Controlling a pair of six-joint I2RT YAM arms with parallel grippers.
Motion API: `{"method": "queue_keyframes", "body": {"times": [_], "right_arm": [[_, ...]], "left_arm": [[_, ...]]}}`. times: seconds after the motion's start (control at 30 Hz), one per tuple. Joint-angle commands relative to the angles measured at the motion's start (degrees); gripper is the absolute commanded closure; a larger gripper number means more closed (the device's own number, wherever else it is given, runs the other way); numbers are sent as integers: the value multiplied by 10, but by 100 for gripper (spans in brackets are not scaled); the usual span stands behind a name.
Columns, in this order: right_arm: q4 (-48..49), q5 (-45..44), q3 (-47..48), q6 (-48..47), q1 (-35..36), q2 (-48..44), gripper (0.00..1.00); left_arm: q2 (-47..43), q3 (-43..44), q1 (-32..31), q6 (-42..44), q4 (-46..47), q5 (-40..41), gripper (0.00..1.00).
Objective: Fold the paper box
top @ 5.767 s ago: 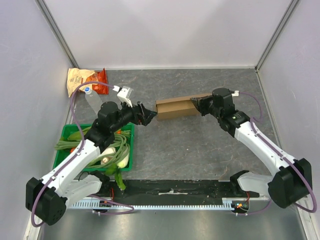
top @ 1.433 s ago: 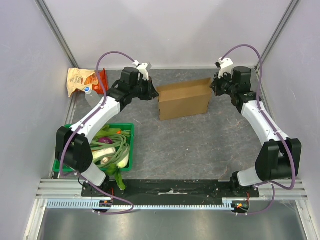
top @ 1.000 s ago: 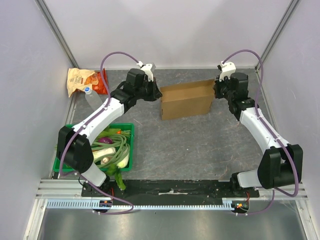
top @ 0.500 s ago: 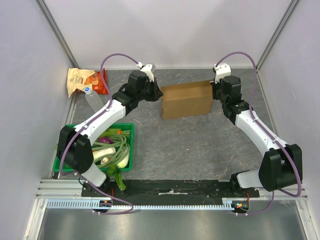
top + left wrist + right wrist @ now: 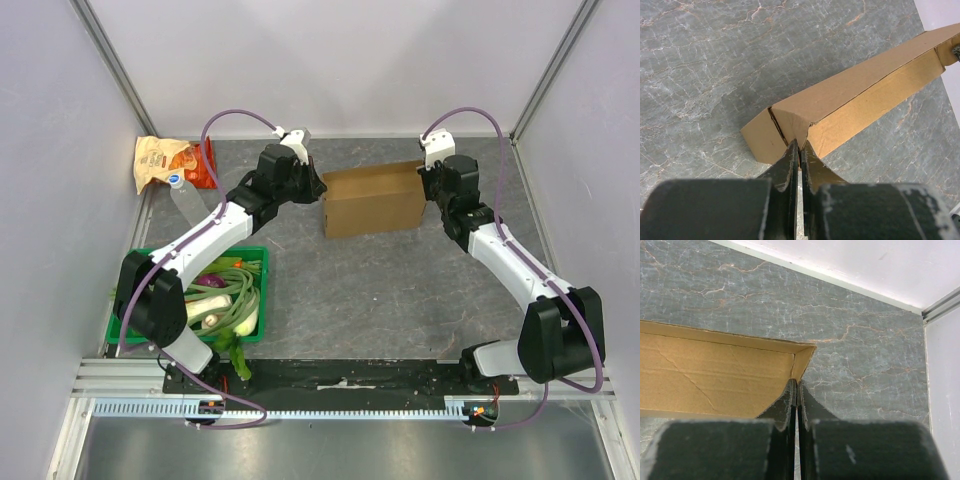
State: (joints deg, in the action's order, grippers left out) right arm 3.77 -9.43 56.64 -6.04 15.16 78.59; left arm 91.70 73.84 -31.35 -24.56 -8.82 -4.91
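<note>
The paper box point(image 5: 372, 200) stood on the grey worktop point(image 5: 400, 290) at upper centre of the top view. Its brown cardboard was plain and unprinted. The left fingers point(image 5: 789, 167) pinched its left corner edge, and the right fingers point(image 5: 786, 405) pinched its right corner edge. The snack bag point(image 5: 175, 163), at upper left, carried print too small to read.
</note>
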Motion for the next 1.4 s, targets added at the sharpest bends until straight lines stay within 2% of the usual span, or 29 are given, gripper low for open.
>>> {"method": "queue_keyframes", "body": {"times": [0.0, 0.03, 0.13, 0.27, 0.6, 0.73, 0.77, 0.8, 0.83, 1.03, 1.17, 1.37], "right_arm": [[-25, 18, 2, -7, 8, 10, 100], [-32, 16, 6, -10, 8, 11, 100], [-31, 30, 8, -30, 5, 10, 100], [-6, 75, -16, -47, -6, 11, 100], [142, 72, -156, -11, -20, -12, 100], [122, 93, -142, 6, -33, 2, 100], [106, 93, -131, 14, -35, 3, 99], [90, 93, -118, 34, -35, 1, 91], [61, 93, -93, 38, -35, -4, 80], [-37, 128, 4, 36, -43, -12, 59], [-68, 155, 24, 50, -66, -11, 51], [-104, 148, 49, 43, -79, 8, 55]], "left_arm": [[-2, -3, -13, 1, -1, -14, 98], [-1, 4, -13, 7, -8, -11, 94], [-2, 15, -14, 21, -16, -12, 91], [0, 9, -23, 23, -14, -11, 98], [-5, -25, -28, 27, 11, -2, 98], [3, -26, -29, 27, 20, -10, 98], [2, -29, -29, 27, 23, -12, 98], [2, -33, -29, 28, 26, -12, 98], [4, -34, -29, 28, 26, -12, 98], [3, -32, -29, 31, 23, -6, 98], [6, -26, -29, 34, 18, -7, 98], [9, -19, -29, 36, 12, -8, 98]]}}
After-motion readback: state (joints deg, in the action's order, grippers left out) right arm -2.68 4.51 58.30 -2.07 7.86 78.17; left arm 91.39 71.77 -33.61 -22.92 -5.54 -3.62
